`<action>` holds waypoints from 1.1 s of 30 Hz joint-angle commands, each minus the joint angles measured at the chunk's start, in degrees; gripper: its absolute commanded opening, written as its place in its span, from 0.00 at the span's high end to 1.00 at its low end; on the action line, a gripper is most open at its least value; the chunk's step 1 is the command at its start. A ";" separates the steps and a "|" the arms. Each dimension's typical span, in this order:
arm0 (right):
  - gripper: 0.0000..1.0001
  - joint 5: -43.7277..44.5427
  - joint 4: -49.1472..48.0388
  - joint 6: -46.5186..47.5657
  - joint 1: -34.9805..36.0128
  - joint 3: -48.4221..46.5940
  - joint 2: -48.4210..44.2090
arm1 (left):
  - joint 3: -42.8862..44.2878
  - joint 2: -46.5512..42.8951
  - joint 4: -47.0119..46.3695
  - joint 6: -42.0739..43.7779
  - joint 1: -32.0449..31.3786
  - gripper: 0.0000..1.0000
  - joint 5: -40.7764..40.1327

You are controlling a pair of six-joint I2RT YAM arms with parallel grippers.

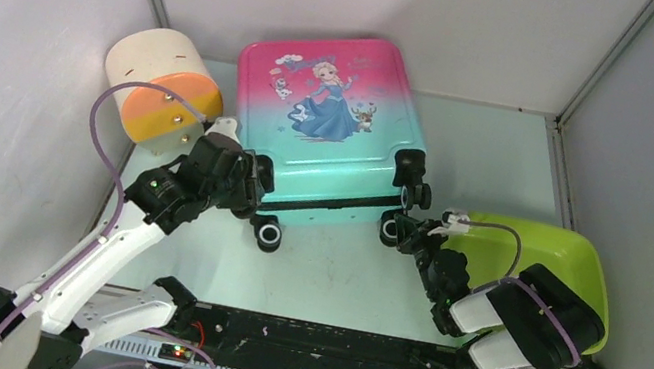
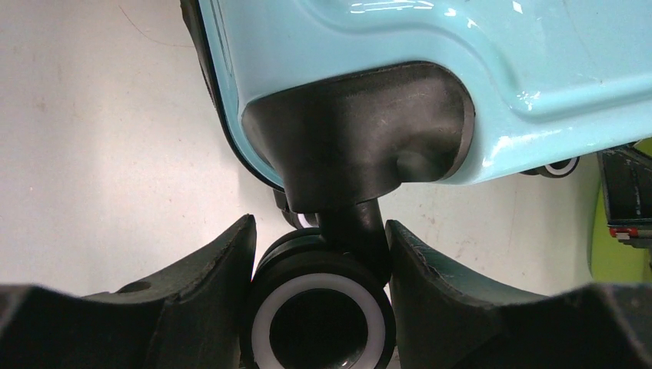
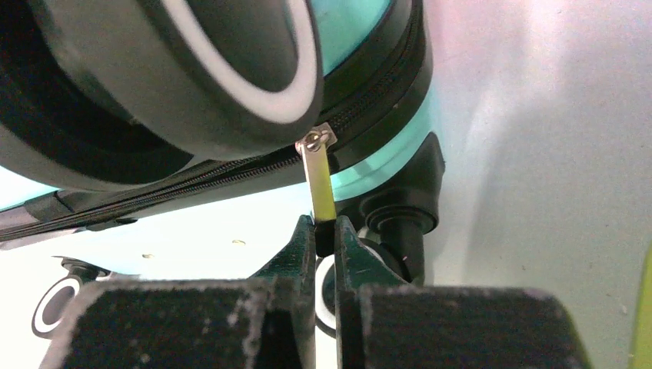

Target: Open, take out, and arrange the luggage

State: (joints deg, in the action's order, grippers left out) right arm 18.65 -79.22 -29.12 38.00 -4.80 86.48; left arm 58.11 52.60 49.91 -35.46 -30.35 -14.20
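The luggage, a pink-to-teal hard shell with a princess print, lies flat at the back of the table with its black wheels toward me. My left gripper is at its near left corner. In the left wrist view, that gripper is shut on a black wheel with a white ring, its fingers pressing on both sides under the teal shell. My right gripper is at the near right corner. The right wrist view shows it shut on the yellowish metal zipper pull hanging from the black zipper.
A lime-green plastic tub stands at the right, close beside my right arm. A cream-and-orange cylinder lies at the back left, just behind my left arm. Grey walls close in the table on the left, back and right.
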 commanded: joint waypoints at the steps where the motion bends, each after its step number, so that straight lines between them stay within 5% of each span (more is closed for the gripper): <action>1: 1.00 6.41 -1.74 0.55 -3.57 -0.23 -4.41 | 1.20 -1.81 -2.05 0.91 4.48 1.00 -12.84; 16: 1.00 2.30 10.46 2.39 -10.69 -1.89 -12.43 | 1.69 -0.30 -5.92 10.46 7.54 1.00 -7.17; 28: 1.00 1.47 24.05 4.98 -13.38 -4.53 -21.01 | -1.11 -3.23 -15.21 25.70 7.57 1.00 16.96; 33: 1.00 -4.27 27.60 5.98 -18.35 -9.39 -19.07 | -1.55 -3.67 -13.59 28.28 7.58 1.00 16.50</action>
State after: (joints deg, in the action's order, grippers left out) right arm 11.29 -53.56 -26.00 24.95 -8.88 66.52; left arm 55.40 50.76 42.94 -12.67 -23.11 0.27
